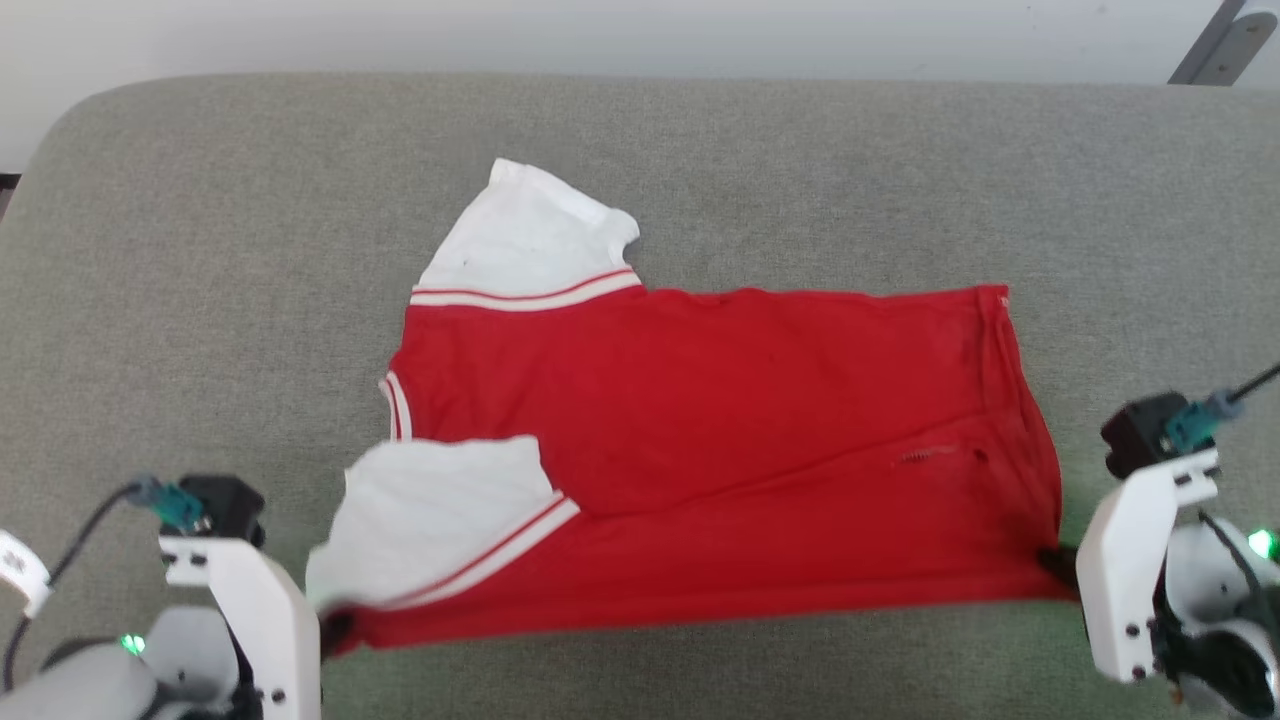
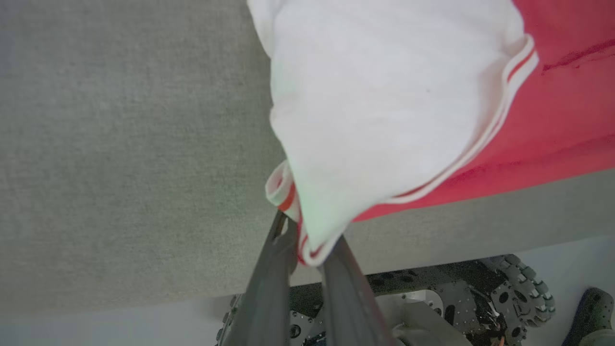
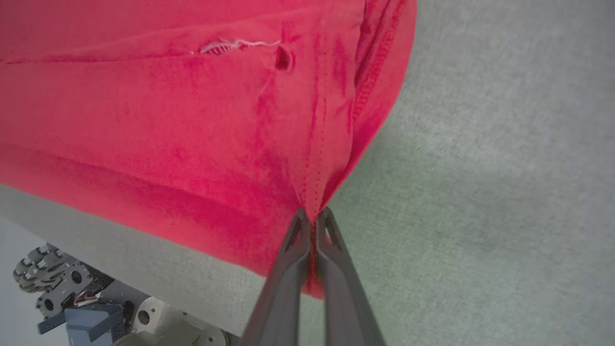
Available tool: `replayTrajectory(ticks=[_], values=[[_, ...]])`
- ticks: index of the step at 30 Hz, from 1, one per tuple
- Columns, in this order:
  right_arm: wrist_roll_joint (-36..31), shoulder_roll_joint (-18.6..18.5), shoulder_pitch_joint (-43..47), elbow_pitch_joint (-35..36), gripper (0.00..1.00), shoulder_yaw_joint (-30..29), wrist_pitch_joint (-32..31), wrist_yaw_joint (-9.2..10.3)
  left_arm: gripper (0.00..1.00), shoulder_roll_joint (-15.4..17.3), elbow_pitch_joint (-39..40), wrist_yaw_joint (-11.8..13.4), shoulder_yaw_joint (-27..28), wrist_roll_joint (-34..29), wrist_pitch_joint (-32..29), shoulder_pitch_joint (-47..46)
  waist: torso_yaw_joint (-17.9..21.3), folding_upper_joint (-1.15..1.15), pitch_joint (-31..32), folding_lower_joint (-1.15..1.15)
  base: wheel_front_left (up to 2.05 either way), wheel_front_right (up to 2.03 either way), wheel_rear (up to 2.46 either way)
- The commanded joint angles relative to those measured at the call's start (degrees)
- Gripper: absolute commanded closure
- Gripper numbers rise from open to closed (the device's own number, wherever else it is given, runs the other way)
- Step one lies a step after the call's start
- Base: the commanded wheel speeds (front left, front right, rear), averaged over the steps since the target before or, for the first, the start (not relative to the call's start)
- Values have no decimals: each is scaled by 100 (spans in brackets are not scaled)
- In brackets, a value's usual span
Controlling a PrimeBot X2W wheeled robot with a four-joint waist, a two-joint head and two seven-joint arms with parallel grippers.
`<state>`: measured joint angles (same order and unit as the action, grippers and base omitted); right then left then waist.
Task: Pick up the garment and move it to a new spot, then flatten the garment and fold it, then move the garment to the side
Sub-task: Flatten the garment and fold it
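Left gripper (image 2: 307,240): nearest the robot, fingers pressed together on the near-left corner of the garment (image 1: 720,430), where the white sleeve (image 2: 384,105) meets its striped seam.
Right gripper (image 3: 312,216): jaws together, clamped on the near-right hem corner, with red cloth bunching into the pinch.
Garment position: mid-surface, lengthwise left to right; collar end towards the left arm, hem towards the right. The near edge runs between the two grips, close to the surface's front edge.
Garment lie: the body is mostly flat, with one long crease. The near sleeve is turned in over the red and the far sleeve (image 1: 530,235) sticks out behind. No lettering shows.
Progress: flattening looks largely done, and both near corners are gripped — probably the start of a fold. The folding and the move to the side are left.
Surface (image 1: 200,250): grey woven padding with rounded far corners, bare around the cloth.
Room: a pale wall (image 1: 600,30) lies beyond, with a grey metal strut (image 1: 1225,45) at the far right.
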<state>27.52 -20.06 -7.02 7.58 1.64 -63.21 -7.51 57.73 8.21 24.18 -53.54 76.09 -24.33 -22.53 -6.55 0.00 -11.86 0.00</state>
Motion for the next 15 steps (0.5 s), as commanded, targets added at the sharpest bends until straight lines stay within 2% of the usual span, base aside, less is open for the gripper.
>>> replayTrajectory(ticks=[1, 6, 7, 8, 9, 10, 11, 12, 15], values=[[-40, 25, 92, 22, 100, -33, -29, 4, 100, 2, -19, 18, -8, 44, 27, 85, -2, 0, -13, 0, 0, 0, 0], [-119, 296, 370, -163, 100, -81, 45, 4, 100, -335, -449, -150, -97, 156, 50, 197, 1, 0, -82, 0, 0, 0, 0], [-139, 345, 376, -262, 93, -80, 86, 4, 100, -413, -568, -210, -123, 175, 20, 182, 4, 0, -95, 0, 0, 0, 0], [-192, 375, 352, -363, 72, -77, 145, 4, 91, -462, -705, -269, -155, 133, -1, 132, 9, 0, -104, 0, 0, 0, 0], [-260, 386, 316, -452, 57, -69, 205, 4, 80, -507, -818, -316, -167, 95, -2, 62, 12, 0, -115, 0, 0, 0, 0], [-313, 410, 282, -555, 45, -46, 275, 5, 19, -555, -920, -366, -167, 78, -2, 9, 19, 0, -124, 0, 0, 0, 0], [-337, 440, 242, -595, 4, -28, 377, 5, 4, -583, -998, -419, -163, 52, -1, -34, 30, 0, -142, 0, 0, 0, 0], [-369, 491, 192, -655, 0, -65, 462, 5, 0, -593, -1060, -457, -166, 13, -11, -86, 37, 0, -153, 0, 0, 0, 0], [-426, 533, 135, -658, 0, -100, 575, 5, 0, -521, -1132, -501, -61, 22, 21, -215, 66, 0, -193, 0, 0, 0, 0]])
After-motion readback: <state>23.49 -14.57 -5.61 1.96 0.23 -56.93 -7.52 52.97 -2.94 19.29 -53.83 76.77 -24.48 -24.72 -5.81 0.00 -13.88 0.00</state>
